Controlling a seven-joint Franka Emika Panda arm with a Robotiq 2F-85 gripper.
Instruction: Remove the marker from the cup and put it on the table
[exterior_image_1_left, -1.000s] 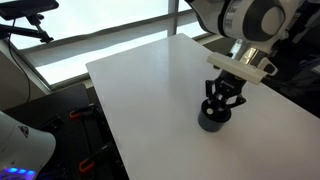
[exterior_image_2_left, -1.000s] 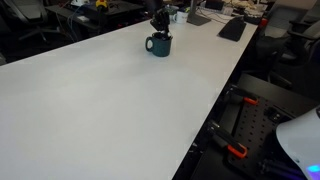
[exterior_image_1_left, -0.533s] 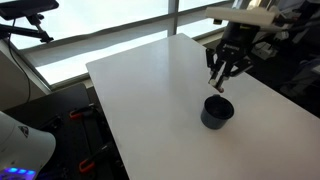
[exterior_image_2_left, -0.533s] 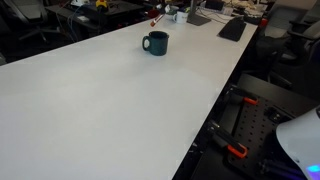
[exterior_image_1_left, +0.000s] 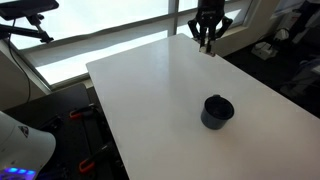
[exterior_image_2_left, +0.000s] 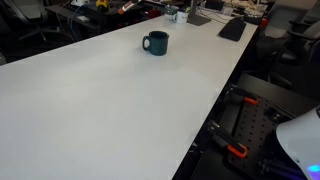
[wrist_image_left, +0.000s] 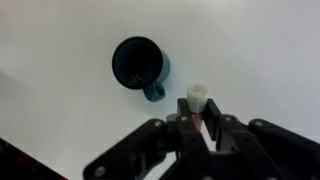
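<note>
Biggest thing first: you've got one table, plain white, and it fills most of both exterior views and the whole background of the wrist view.

Next down is your one gripper. In an exterior view it hangs high up over the far end of the table, fingers pointing down, well apart from everything resting on the surface. From the wrist view the gripper comes in from the bottom of the picture, and its two fingers are squeezed in tight with only a narrow gap between them.

That gap is filled, because you're gripping the one marker. Its whitish end pokes out past the fingertips, and there's a bit of red showing between the fingers lower down. So the marker is up in the air in your grip, not touching the table.

Then there's a cup, dark, short and round with a wide mouth. It sits upright on the table nearer the close end, well away from the gripper. The same cup shows a single handle in an exterior view, and in the wrist view the cup is seen from straight above, up and to the left of the marker, handle pointing toward the bottom of the picture.
</note>
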